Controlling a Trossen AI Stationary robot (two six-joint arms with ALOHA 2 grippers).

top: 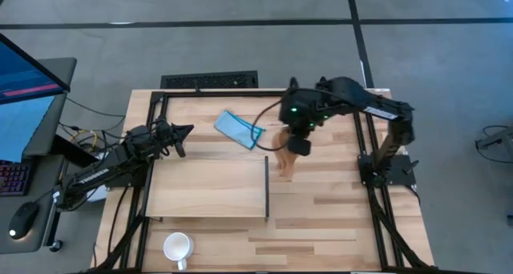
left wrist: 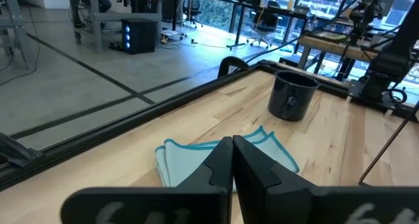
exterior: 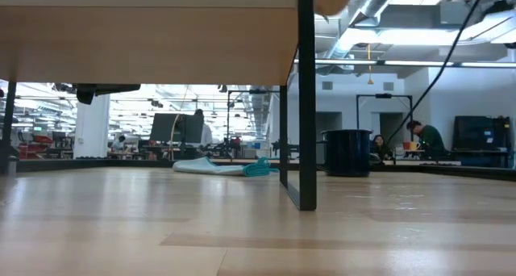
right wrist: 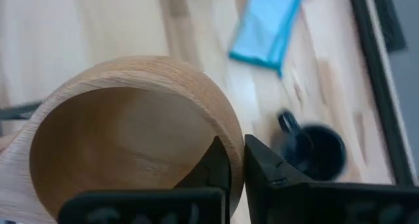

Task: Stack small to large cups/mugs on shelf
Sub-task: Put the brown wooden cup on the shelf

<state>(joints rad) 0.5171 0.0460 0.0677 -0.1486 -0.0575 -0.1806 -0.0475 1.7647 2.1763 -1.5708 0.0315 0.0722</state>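
My right gripper is shut on the small tan wooden cup, held in the air just right of the shelf's dark-strip edge. The cup also shows in the high view. The shelf is a pale board raised on dark legs. The black mug stands upright on the tabletop beyond the cup; it also shows in the left wrist view. The white mug stands near the table's near edge. My left gripper is shut and empty at the table's left, above the shelf's far left corner. My right gripper holds the wooden cup by its rim wall, with one finger inside the bowl and one outside. The fingers come from above, pointing down. The cup is lifted clear of the table, its mouth toward the wrist camera.
A folded blue cloth lies on the tabletop beyond the shelf, between the two arms. Black frame rails run along the table's left, right and far sides. In the low view people and desks show in the room beyond the table.
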